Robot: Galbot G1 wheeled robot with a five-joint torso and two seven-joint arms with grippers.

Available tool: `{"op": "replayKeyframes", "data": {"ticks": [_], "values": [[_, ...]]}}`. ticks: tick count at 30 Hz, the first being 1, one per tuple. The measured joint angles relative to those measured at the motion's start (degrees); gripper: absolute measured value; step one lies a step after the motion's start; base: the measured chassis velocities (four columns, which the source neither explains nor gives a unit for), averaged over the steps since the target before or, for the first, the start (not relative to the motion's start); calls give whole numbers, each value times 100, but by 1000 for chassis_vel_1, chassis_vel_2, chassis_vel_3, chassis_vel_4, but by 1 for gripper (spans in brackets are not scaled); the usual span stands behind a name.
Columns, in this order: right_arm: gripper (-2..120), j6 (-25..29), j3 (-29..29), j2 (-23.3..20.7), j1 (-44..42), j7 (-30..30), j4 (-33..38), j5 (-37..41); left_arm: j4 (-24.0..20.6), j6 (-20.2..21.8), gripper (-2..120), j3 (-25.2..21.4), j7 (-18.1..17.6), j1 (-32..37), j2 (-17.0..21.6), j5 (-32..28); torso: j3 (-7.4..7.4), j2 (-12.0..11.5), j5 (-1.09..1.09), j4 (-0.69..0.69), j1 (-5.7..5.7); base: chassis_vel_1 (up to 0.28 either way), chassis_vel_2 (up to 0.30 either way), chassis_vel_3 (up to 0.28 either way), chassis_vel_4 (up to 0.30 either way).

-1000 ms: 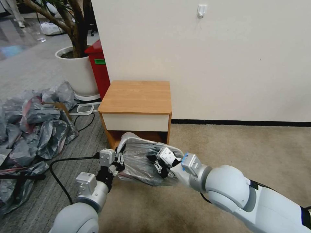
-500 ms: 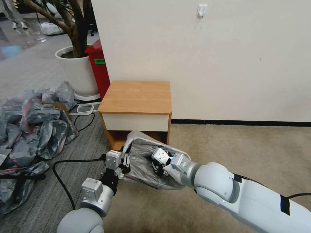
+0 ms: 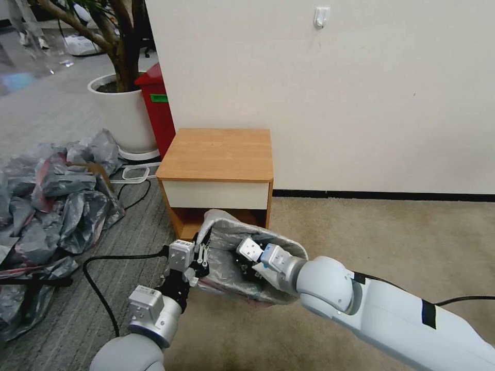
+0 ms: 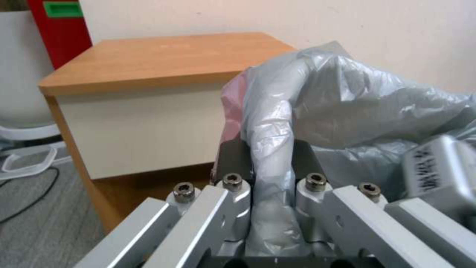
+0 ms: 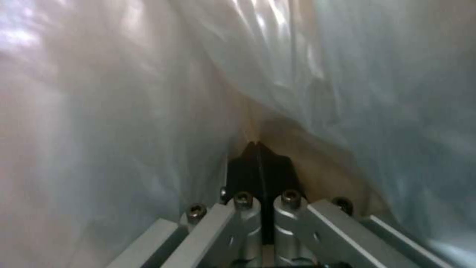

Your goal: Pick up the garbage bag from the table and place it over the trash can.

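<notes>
The grey translucent garbage bag [image 3: 227, 245] is stretched over the trash can, whose pale rim [image 3: 208, 220] shows through the plastic, on the floor in front of the table [image 3: 216, 154]. My left gripper [image 3: 199, 259] is at the bag's left edge, shut on a fold of the bag's rim [image 4: 270, 163]; the pink-red edge shows beside it. My right gripper [image 3: 244, 265] reaches down inside the bag's mouth. Its black fingertips [image 5: 258, 156] are pressed together, with plastic all around them.
A heap of grey and red bags [image 3: 51, 201] lies on the floor to the left, with a black cable [image 3: 103, 257] beside it. A white plant pot [image 3: 124, 113] and a red bin [image 3: 157, 108] stand behind the nightstand. Beige carpet spreads to the right.
My right gripper has pushed leftward and deeper into the bag. The left gripper has shifted slightly right, still holding the rim. The bag's mouth now sits wider around the right wrist.
</notes>
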Motion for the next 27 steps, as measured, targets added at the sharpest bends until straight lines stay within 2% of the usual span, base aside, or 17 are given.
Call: {"op": "replayKeyframes", "data": {"ticks": [27], "values": [[0,2,-504,74,375,158,-450,3,-112,20,7,99,124,113,-198,-19,0,0,0,0,0,0,0,0,0]]}}
